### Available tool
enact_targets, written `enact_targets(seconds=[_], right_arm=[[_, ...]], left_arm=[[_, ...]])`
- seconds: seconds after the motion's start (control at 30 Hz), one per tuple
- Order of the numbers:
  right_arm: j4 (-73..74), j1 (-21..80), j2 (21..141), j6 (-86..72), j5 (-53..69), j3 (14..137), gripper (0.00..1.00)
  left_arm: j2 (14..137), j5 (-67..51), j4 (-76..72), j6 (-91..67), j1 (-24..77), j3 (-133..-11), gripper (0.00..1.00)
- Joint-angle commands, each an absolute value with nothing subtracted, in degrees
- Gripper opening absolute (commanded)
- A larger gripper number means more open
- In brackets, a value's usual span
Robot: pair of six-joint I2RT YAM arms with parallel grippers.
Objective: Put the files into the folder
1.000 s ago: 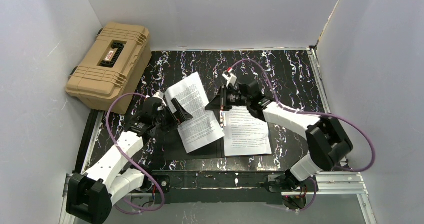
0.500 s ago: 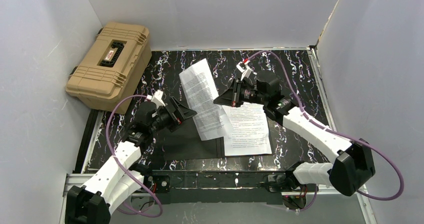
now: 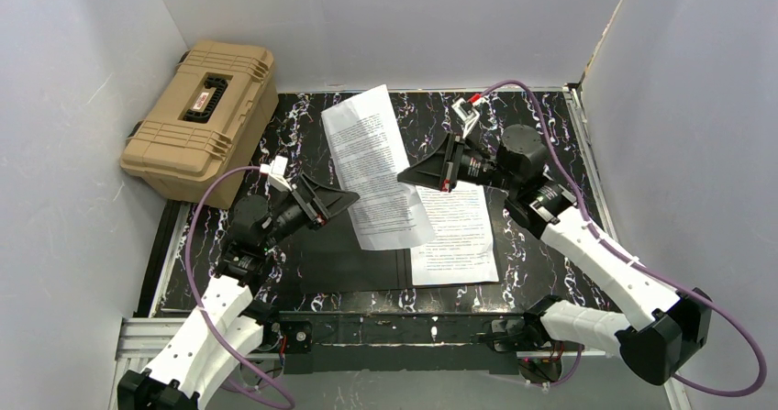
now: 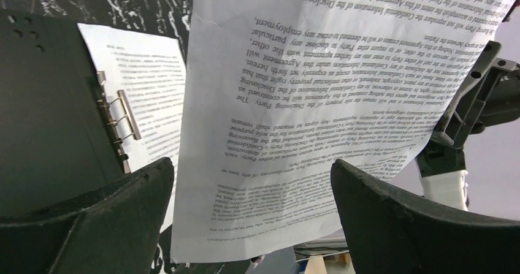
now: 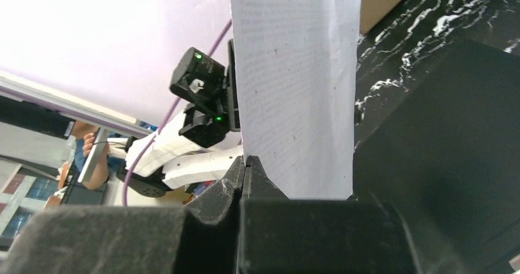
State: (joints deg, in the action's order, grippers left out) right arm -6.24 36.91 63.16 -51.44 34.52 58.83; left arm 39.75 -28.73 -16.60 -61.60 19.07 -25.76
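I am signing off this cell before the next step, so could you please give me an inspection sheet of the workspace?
Surface: black white-veined tabletop, arms bolted at its near edge.
Job's things: flat folder lies open, black inside up, with a metal clip; one white printed paper sheet lies on its right half; a second white printed sheet hangs raised over it.
Clutter: tan ribbed hard case, shut, at the far left.
Grippers: right gripper jaws shut on the raised sheet's edge; left gripper jaws open, facing that sheet, holding nothing.
Cables: purple cables loop off both arms.
Surroundings: plain white walls on three sides.
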Motion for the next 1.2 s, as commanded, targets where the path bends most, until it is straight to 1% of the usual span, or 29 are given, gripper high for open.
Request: enact_targets(seconds=[0.0,0.2,0.3,0.47,0.63,0.7,0.87,1.03,1.13,1.17], right_arm=[[-12.4,36.9,60.7,-57.0,37.8,61.6,0.01],[-11.9,36.9,58.4,-58.7,38.1,63.2,0.01],[-11.5,36.8,57.7,-59.1,37.7,63.3,0.01],[-11.0,36.9,57.2,-59.1,37.0,62.8,0.01],[-12.7,36.8,57.2,-60.5,37.1,62.1,0.01],[-12.3,36.8,57.1,-60.3,37.1,62.2,0.01],[-8.2,36.9,56.2,-57.5,36.9,63.0,0.01],[-2.7,36.9,54.8,-53.3,35.4,63.4,0.01],[-1.6,36.8,54.5,-52.5,35.1,62.9,0.01],[-1.1,36.8,54.6,-52.0,35.0,62.9,0.01]], left_arm=[[37.8,-32.1,-23.5,-64.1,18.6,-24.1,0.98],[36.5,-33.8,-28.5,-66.1,18.6,-23.2,0.98],[36.4,-35.0,-33.8,-69.0,18.6,-22.2,0.98],[37.8,-38.0,-41.4,-72.3,18.6,-22.2,0.88],[39.8,-40.2,-47.5,-74.6,18.6,-22.2,0.82],[40.7,-40.5,-50.5,-75.9,18.6,-21.9,0.77],[42.0,-41.0,-54.4,-78.2,18.6,-21.9,0.53],[41.1,-41.6,-54.7,-78.5,18.6,-22.3,0.39],[40.7,-41.7,-54.7,-78.5,18.6,-22.5,0.21],[40.6,-41.8,-54.7,-78.5,18.6,-22.6,0.08]])
